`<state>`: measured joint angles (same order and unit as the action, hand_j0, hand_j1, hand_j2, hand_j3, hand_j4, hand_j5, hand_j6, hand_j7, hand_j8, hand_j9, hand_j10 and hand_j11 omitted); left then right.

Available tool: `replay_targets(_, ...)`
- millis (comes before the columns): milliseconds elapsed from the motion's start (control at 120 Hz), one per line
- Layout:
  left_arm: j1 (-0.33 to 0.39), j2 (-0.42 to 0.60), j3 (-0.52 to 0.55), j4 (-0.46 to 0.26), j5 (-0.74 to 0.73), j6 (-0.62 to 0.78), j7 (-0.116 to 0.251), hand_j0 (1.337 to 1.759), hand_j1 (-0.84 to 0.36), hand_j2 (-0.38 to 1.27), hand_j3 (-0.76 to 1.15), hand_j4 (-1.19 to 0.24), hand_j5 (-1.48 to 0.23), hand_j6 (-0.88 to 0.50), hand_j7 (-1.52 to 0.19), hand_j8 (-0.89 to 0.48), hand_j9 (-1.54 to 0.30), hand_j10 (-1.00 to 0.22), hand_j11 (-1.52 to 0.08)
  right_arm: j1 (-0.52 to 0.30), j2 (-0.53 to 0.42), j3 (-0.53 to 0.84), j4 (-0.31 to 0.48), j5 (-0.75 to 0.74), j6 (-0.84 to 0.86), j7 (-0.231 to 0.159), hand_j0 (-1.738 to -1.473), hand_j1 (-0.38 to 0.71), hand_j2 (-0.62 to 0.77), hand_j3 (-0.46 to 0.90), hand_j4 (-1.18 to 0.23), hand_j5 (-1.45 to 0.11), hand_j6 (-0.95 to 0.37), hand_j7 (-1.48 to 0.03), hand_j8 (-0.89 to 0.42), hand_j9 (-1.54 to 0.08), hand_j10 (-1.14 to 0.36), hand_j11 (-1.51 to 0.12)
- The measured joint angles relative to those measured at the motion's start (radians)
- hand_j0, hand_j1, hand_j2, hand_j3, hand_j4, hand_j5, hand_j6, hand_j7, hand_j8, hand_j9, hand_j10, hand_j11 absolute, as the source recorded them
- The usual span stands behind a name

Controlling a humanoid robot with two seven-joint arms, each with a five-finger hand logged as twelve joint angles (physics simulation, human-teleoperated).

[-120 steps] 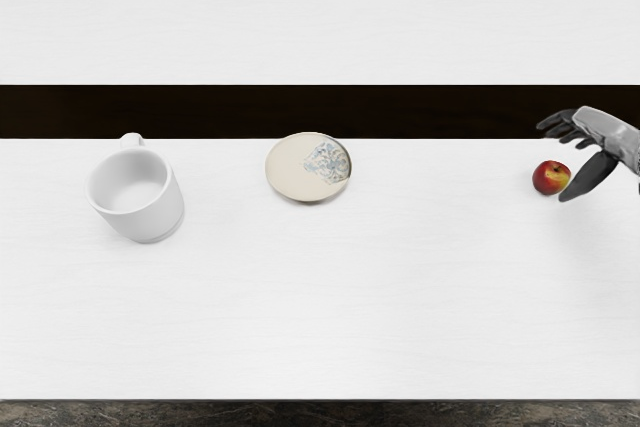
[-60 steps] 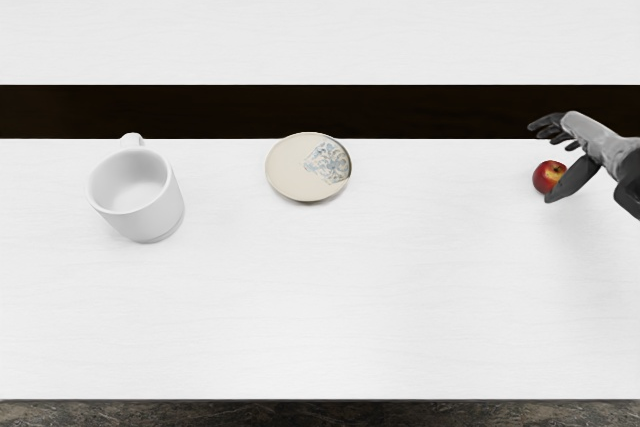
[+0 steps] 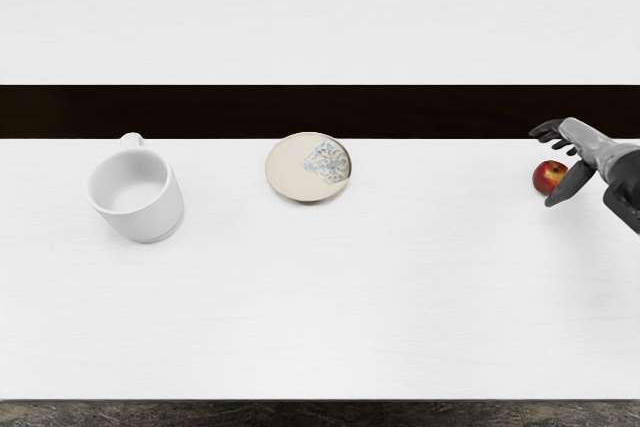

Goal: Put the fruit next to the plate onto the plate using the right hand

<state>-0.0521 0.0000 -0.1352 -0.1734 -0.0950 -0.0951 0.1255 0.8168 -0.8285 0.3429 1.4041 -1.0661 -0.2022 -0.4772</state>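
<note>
My right hand, seen at the far right of the scene: a pale grey, metallic-looking shell covers the back of the palm, the slim jointed fingers and thumb are matte black, and a bulkier charcoal casing wraps my wrist at the edge.

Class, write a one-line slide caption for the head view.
Right hand open beside the apple, far right of plate and mug.

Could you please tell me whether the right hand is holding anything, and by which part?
Nothing yet: the right hand is open beside the apple, which rests on the table.
</note>
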Motion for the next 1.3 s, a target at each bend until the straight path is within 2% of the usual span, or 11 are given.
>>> replay_targets(542, 0.000, 0.000, 0.000, 0.000, 0.000, 0.000, 0.000, 1.658, 0.35, 0.00, 0.00, 0.00, 0.00, 0.00, 0.00, 0.00, 0.00, 0.00, 0.00, 0.000, 0.028, -0.022, -0.073, 0.000, 0.004, -0.001, -1.658, -0.02, -0.05, 0.00, -0.28, -0.36, -0.28, -0.36, -0.28, -0.36, -0.28, -0.36)
replay_targets(708, 0.000, 0.000, 0.000, 0.000, 0.000, 0.000, 0.000, 1.658, 0.35, 0.00, 0.00, 0.00, 0.00, 0.00, 0.00, 0.00, 0.00, 0.00, 0.00, 0.005, 0.068, -0.022, -0.129, 0.001, 0.007, 0.000, -1.658, -0.01, -0.05, 0.00, -0.29, -0.37, -0.29, -0.37, -0.29, -0.37, -0.29, -0.37)
replay_targets(1158, 0.000, 0.000, 0.000, 0.000, 0.000, 0.000, 0.000, 1.658, 0.35, 0.00, 0.00, 0.00, 0.00, 0.00, 0.00, 0.00, 0.00, 0.00, 0.00, 0.021, 0.115, -0.019, -0.210, 0.014, 0.048, 0.003, -1.659, -0.01, -0.04, -0.01, -0.29, -0.37, -0.29, -0.37, -0.29, -0.37, -0.29, -0.37)
replay_targets(1208, 0.000, 0.000, 0.000, 0.000, 0.000, 0.000, 0.000, 1.658, 0.35, 0.00, 0.00, 0.00, 0.00, 0.00, 0.00, 0.00, 0.00, 0.00, 0.00, 0.022, 0.119, -0.019, -0.216, 0.013, 0.050, 0.004, -1.662, -0.02, -0.10, 0.08, -0.29, -0.37, -0.29, -0.37, -0.29, -0.37, -0.29, -0.37)
replay_targets(1300, 0.000, 0.000, 0.000, 0.000, 0.000, 0.000, 0.000, 1.658, 0.35, 0.00, 0.00, 0.00, 0.00, 0.00, 0.00, 0.00, 0.00, 0.00, 0.00, 0.024, 0.124, -0.019, -0.224, 0.013, 0.057, 0.004, -1.661, -0.05, -0.18, 0.13, -0.30, -0.38, -0.30, -0.38, -0.30, -0.37, -0.30, -0.37)
